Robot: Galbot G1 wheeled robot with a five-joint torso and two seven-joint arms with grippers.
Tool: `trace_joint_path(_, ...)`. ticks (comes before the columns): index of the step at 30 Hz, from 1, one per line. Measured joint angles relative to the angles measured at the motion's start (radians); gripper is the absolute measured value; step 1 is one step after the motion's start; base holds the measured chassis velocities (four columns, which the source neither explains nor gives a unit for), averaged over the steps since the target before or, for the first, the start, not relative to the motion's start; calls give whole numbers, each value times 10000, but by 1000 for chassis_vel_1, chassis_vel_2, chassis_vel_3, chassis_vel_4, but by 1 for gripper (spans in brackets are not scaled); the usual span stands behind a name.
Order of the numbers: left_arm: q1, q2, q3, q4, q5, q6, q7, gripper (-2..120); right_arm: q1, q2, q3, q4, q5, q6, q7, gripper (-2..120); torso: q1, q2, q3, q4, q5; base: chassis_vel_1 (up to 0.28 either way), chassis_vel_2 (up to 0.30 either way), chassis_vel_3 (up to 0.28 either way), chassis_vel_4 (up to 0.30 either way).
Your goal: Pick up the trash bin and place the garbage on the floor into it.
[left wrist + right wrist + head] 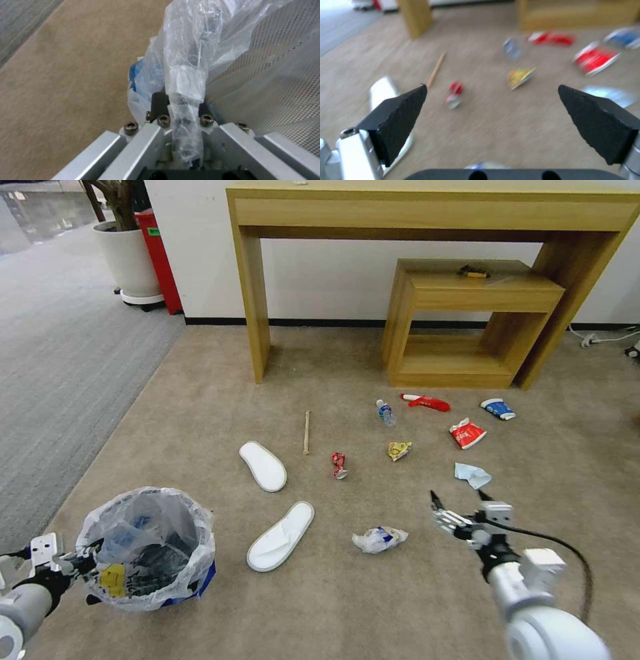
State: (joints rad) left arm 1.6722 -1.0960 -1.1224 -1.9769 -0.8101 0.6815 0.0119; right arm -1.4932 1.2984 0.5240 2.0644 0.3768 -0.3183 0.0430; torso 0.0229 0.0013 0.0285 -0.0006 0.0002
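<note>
The trash bin (150, 547), lined with a crinkly plastic bag, sits at the lower left on the floor (400, 593). My left gripper (80, 565) is shut on its near rim; in the left wrist view the left gripper (181, 105) pinches the bag. My right gripper (457, 503) hangs open above the carpet, just short of a pale tissue (472, 475). Garbage lies scattered: two white slippers (263, 465) (280, 537), a wooden stick (307, 432), a red can (339, 465), a clear bottle (385, 412), a yellow wrapper (399, 450), red wrappers (467, 433) and a crumpled white packet (379, 539).
A tall wooden desk (427, 207) and a low wooden shelf (467, 313) stand against the far wall. A white plant pot (130, 260) and grey ribbed carpet (60, 353) lie to the left. A cable (600, 339) runs along the right wall.
</note>
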Motion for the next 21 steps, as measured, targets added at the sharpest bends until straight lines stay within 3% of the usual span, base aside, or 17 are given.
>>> trace_joint_path(6, 148, -105, -425, 121, -16, 6, 7, 0, 1547, -239, -1821, -1673, 544, -324, 161, 100, 0, 0, -1, -5, -3, 0, 0, 0, 0)
trace_joint_path(9, 253, -252, -726, -93, -31, 91, -30, 0, 2900, -203, -3061, -2568, 999, -635, 282, 100, 0, 0, 0, 1, -1, 0, 0, 0, 0)
trace_joint_path(14, 347, -459, -921, -418, -18, 194, -264, 0, 4219, -62, -4226, -3679, 1404, -909, 392, 100, 0, 1, 0, 0, -3, 0, 0, 0, 0)
trace_joint_path(21, 606, -886, -1056, -1134, -13, 334, -710, 0, 5705, 588, -6067, -5537, 2597, -1899, 1891, 100, 1, 0, 0, 0, -2, 0, 0, 0, 0)
